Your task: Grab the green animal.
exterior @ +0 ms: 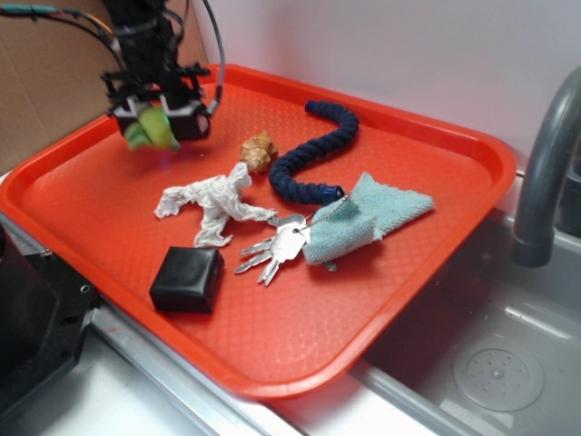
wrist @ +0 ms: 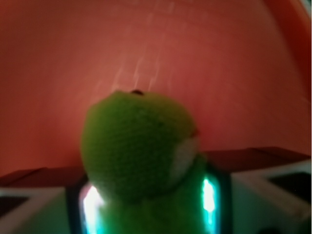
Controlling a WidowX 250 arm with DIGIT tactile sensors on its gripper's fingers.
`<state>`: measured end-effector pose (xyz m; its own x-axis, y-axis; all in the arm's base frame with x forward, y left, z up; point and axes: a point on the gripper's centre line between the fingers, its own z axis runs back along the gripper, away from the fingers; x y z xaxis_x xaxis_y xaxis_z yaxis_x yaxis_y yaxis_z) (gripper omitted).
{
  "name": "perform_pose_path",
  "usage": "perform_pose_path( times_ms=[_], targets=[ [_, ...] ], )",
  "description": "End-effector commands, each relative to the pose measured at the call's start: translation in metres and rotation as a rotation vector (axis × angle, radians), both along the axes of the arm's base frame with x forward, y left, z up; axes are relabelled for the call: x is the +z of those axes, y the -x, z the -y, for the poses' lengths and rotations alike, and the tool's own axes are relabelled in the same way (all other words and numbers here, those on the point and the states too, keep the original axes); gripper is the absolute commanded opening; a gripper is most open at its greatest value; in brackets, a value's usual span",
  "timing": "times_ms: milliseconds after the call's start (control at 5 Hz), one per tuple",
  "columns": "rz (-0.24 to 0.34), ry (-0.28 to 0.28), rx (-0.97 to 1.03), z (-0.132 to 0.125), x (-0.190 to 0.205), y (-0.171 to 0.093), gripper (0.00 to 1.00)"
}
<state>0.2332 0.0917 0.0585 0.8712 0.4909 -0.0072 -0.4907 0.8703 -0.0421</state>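
The green animal [exterior: 152,132] is a fuzzy lime-green plush, and it hangs in the air above the far left corner of the orange tray [exterior: 381,300]. My gripper [exterior: 159,120] is shut on it from above. In the wrist view the green animal [wrist: 139,151] fills the middle, blurred, wedged between the two glowing fingers [wrist: 208,197], with the tray floor [wrist: 161,53] behind it. The toy's lower body is hidden by the fingers.
On the tray lie a black box [exterior: 188,280], a crumpled white tissue [exterior: 211,202], a bunch of keys [exterior: 277,247], a light teal cloth [exterior: 363,218], a dark blue rope [exterior: 313,154] and a brown shell-like object [exterior: 259,151]. A sink [exterior: 472,363] and faucet [exterior: 545,173] stand at the right.
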Motion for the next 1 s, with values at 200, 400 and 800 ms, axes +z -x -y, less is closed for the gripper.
perform_pose_path(
  times_ms=[200, 400, 800],
  targets=[
    [0.117, -0.062, -0.251, 0.044, 0.098, 0.057, 0.00],
    [0.181, -0.063, -0.325, 0.059, 0.109, 0.074, 0.00],
    [0.277, 0.045, -0.406, 0.056, 0.104, 0.074, 0.00]
  ],
)
